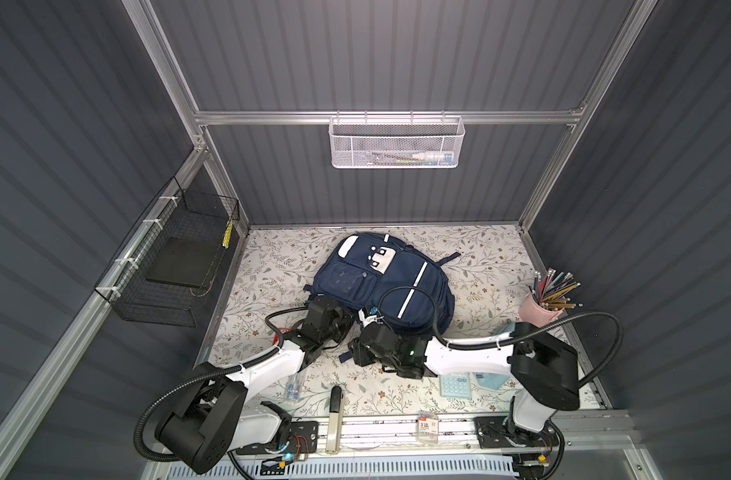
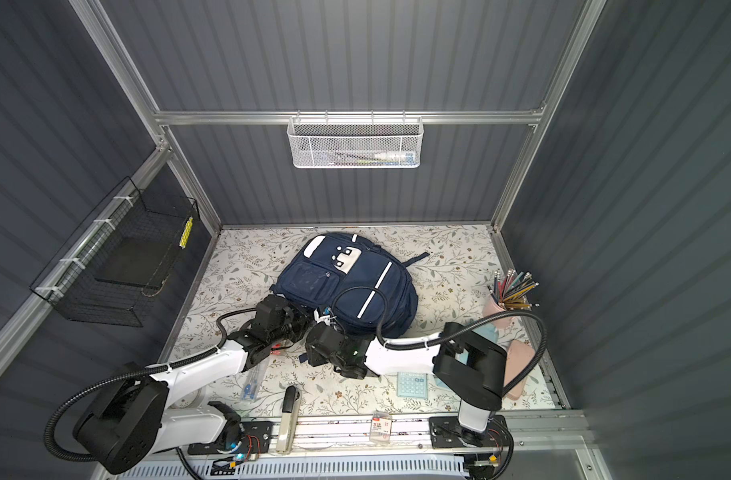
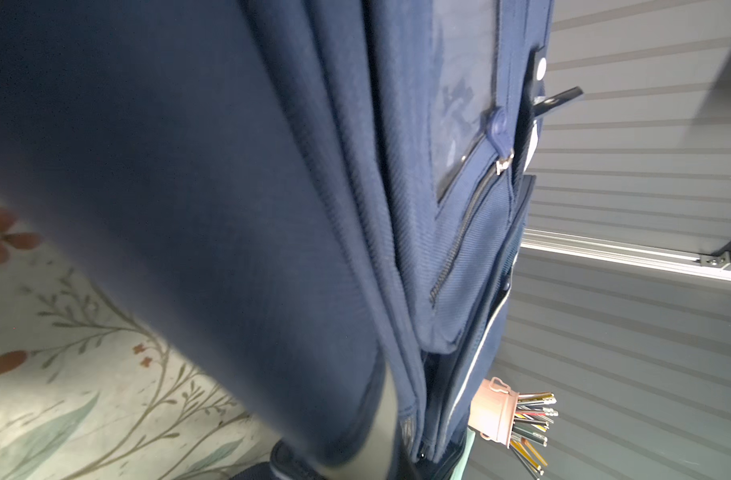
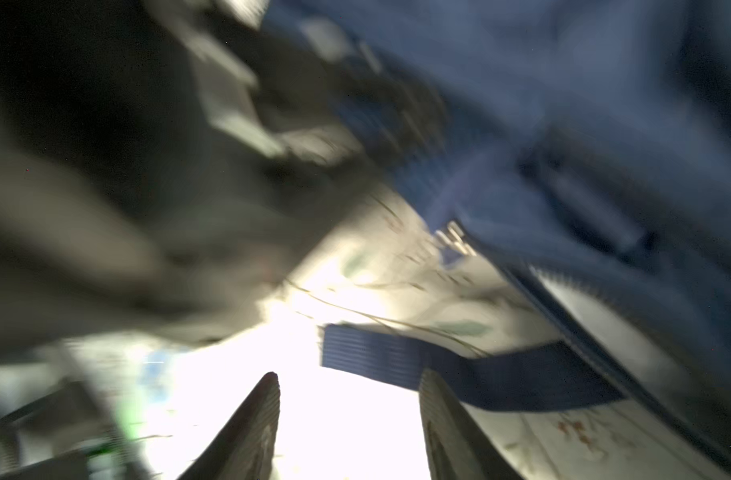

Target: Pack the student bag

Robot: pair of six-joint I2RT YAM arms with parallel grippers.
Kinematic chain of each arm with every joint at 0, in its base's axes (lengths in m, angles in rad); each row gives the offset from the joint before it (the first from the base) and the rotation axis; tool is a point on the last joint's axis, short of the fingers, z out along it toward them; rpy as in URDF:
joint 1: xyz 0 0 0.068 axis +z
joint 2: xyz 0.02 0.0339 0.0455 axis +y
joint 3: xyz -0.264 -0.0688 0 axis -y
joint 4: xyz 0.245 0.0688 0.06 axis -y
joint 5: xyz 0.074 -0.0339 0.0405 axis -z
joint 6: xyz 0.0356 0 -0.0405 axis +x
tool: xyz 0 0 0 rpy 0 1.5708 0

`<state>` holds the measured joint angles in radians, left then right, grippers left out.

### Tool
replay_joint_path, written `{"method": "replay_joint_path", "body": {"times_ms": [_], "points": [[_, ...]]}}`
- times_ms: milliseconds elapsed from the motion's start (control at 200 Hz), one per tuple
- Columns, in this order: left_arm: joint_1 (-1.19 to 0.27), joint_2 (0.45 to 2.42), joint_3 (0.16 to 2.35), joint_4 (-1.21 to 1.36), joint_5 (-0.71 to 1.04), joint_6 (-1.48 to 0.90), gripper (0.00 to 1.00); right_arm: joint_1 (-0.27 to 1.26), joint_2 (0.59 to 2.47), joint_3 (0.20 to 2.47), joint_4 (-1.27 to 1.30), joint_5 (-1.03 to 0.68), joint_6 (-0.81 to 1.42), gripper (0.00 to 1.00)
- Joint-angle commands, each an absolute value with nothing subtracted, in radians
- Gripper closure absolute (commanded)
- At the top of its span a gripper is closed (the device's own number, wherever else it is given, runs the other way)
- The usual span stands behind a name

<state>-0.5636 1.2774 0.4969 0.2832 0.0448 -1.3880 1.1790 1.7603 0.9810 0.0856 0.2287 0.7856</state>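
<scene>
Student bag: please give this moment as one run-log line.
bag: lies on table | left gripper: shut, at bag's near edge | right gripper: open, empty, near strap

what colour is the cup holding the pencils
Pale pink; the cup shows best in a top view.

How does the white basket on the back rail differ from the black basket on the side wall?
The white basket is fine mesh; the black basket is open wire grid. The white one holds small tubes; the black one holds a dark flat slab. Both hang from the aluminium frame.
</scene>
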Motion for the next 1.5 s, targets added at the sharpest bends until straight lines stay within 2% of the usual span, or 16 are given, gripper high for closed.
{"method": "replay_joint_path", "body": {"times_ms": [0,235,370,440,520,580,725,860,956,1116,1306,1496], "points": [[-0.569,1.237,0.548,0.337,0.057,-1.360,1.00,1.159,1.787,1.018,0.015,0.286,0.797,0.42],[-0.569,1.210,0.548,0.290,0.058,-1.353,1.00,1.127,1.853,1.099,0.030,0.387,0.717,0.37],[-0.571,1.206,0.521,0.290,0.072,-1.369,1.00,1.126,1.891,1.170,0.008,0.455,0.691,0.42],[-0.571,1.194,0.511,0.270,0.068,-1.368,1.00,1.117,1.907,1.186,-0.009,0.479,0.690,0.50],[-0.571,1.185,0.500,0.272,0.069,-1.371,1.00,1.106,1.922,1.200,-0.039,0.485,0.692,0.71],[-0.571,1.178,0.500,0.264,0.066,-1.368,1.00,1.097,1.920,1.193,-0.040,0.475,0.697,0.82],[-0.568,1.186,0.494,0.267,0.049,-1.370,1.00,1.098,1.874,1.152,-0.021,0.422,0.656,0.96],[-0.569,1.215,0.517,0.225,0.007,-1.317,1.00,1.072,1.825,1.149,-0.097,0.213,0.629,1.00],[-0.568,1.249,0.500,0.287,0.010,-1.334,1.00,1.053,1.759,1.072,-0.099,0.132,0.662,1.00],[-0.547,1.271,0.484,0.340,0.009,-1.333,1.00,1.042,1.712,1.039,-0.234,0.114,0.650,1.00],[-0.537,1.266,0.491,0.284,-0.006,-1.297,1.00,1.036,1.649,0.968,-0.312,0.103,0.644,1.00],[-0.488,1.292,0.496,0.330,0.078,-1.309,1.00,1.004,1.598,0.924,-0.322,0.127,0.641,1.00]]}}
